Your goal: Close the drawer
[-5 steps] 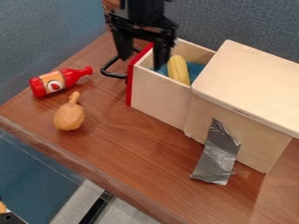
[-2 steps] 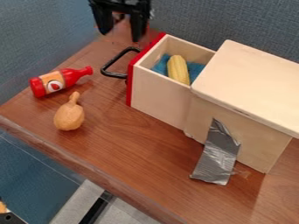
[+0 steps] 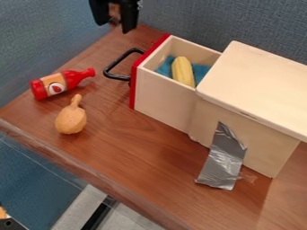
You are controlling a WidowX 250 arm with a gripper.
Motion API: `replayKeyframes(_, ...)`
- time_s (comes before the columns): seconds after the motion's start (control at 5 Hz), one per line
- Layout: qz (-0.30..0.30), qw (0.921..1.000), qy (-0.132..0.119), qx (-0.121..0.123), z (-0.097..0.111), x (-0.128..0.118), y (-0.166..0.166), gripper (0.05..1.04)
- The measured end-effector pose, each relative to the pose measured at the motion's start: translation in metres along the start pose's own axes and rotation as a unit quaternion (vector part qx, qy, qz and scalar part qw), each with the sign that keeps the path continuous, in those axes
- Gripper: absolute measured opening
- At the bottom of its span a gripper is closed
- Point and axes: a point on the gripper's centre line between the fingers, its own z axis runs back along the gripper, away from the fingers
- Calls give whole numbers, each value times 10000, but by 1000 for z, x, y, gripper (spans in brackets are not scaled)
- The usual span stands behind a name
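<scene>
A: Gripper status?
B: Black two-finger gripper (image 3: 114, 27), between 11 and 12 o'clock in the camera view. Fingers apart, nothing clamped. Clear of the drawer handle.
A: Left side?
B: Far corner, between 7 and 8: small orange and black thing (image 3: 5, 222), cut off by the edge, can't tell what. At 10: red toy bottle (image 3: 73, 80) with an orange label, lying on its side, neck toward 2. At 9: orange-brown toy drumstick (image 3: 71, 120), stem end toward 12, near the bottle. Both on the brown wooden tabletop (image 3: 129, 157).
A: Next one right?
B: Black strip (image 3: 99, 214) at 7, below the tabletop edge. Then black looped handle (image 3: 108, 74) at 11, attached to the red drawer front.
A: And the drawer?
B: Pale wooden drawer with a red front (image 3: 163, 96), near 12. Open, sticks out of its box toward 10. Inside: blue material (image 3: 201, 72) and a yellow toy corn cob (image 3: 182, 72) at 1, tilted, one end by the box.
A: Right side?
B: Pale wooden box (image 3: 258, 85), flat top, 2 to 4. Silver-grey tape (image 3: 223, 157) at 4, runs from the box side down onto the tabletop. Blue-grey fabric-like panel (image 3: 252, 27) behind, toward 1.
</scene>
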Motion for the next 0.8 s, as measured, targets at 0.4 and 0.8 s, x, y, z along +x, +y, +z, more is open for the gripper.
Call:
replayKeyframes(0.4,-410,9986,340,-56,-21,3,18,1001)
replayKeyframes(0.8,-383,9968,508,475,-48,-6,29,1001)
